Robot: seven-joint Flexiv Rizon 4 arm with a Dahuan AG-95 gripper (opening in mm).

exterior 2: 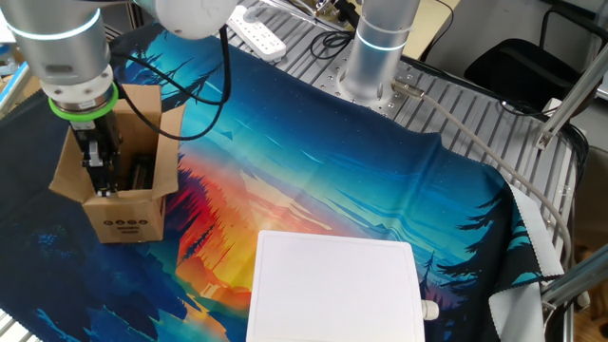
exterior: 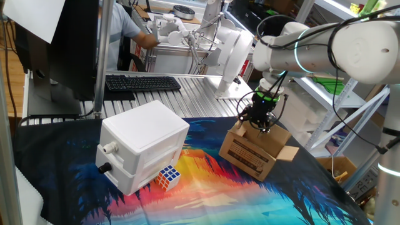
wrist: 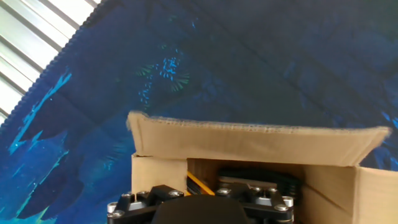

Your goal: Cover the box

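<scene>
A cloth [exterior: 206, 194] with a bright sunset and dark pine trees covers the table, and silver metal slats [exterior: 169, 100] show past its far edge. Behind the table there is a black keyboard [exterior: 142, 82] and a person in a blue shirt [exterior: 128, 28]. One white robot arm [exterior: 325, 47] reaches over the table and bends down, so its black gripper [exterior 2: 103, 185] points straight down. The gripper hangs right over the open top of the box [exterior: 256, 150], low between the flaps, and its tips look to be inside the box in the other fixed view. Its two fingers look spread apart, and I cannot see them pinching anything. There is one brown box, and it sits on the cloth near the side where the arm comes down. Its flaps stand up and out, so the top is open. One side has black print on it. In the hand view one flap [wrist: 255, 146] stretches across in front of the camera, and something dark lies inside the box. There is one big white box [exterior: 142, 147] with small knobs, well apart from the brown box. One little colored cube [exterior: 167, 177] sits just beside the white box, at its front.
</scene>
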